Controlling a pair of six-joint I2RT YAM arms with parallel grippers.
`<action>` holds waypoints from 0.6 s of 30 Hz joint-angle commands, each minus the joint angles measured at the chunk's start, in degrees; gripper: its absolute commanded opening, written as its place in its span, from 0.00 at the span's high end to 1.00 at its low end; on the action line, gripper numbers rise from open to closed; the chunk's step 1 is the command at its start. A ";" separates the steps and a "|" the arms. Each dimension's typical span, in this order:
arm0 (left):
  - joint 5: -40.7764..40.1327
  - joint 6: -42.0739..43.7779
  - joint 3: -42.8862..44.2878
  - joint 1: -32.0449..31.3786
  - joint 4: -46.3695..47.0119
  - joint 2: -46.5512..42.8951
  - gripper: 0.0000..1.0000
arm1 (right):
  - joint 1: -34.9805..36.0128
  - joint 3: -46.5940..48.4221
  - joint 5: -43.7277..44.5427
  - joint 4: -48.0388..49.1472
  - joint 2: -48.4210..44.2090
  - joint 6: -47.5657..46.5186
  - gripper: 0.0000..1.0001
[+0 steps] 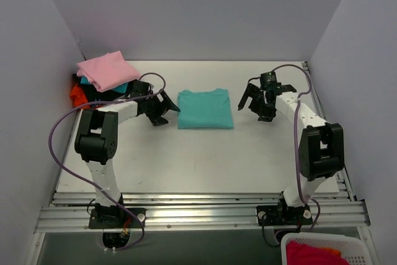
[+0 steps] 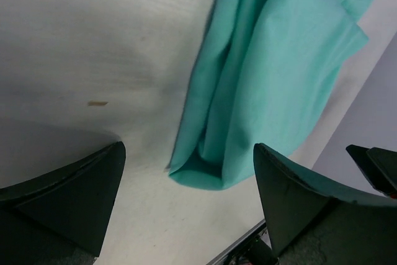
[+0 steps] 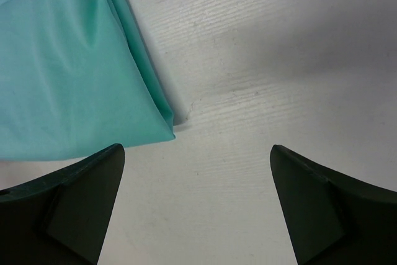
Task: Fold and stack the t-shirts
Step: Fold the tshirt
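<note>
1. White tabletop (image 1: pixel 186 166) holds a folded teal shirt (image 1: pixel 205 108) at centre.
2. Left fingers (image 2: pixel 68 197) and right fingers (image 3: pixel 322 209) flank it, both spread wide, empty.
3. Pink shirt (image 1: pixel 107 69) lies in the far left corner.

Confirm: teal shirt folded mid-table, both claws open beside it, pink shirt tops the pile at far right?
No: the pile topped by the pink shirt sits far left, not right, per the top view. The teal shirt is folded mid-table, with the left claw and right claw open beside it.

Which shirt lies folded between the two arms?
The teal t-shirt, flat and alone mid-table; the pink t-shirt tops the pile in the far-left corner.
</note>
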 commanded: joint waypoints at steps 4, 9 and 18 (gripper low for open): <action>-0.47 -6.56 0.08 -3.32 15.67 4.43 0.06 | -0.40 -3.86 0.91 -4.13 -6.34 -1.00 0.00; -2.22 -6.75 2.71 -4.64 15.67 7.50 0.06 | -2.42 -5.27 1.35 -5.97 -8.36 -2.49 0.00; -5.39 -4.99 8.33 -7.80 13.48 13.92 0.31 | -7.78 -5.36 -0.23 -7.99 -10.74 -4.77 0.00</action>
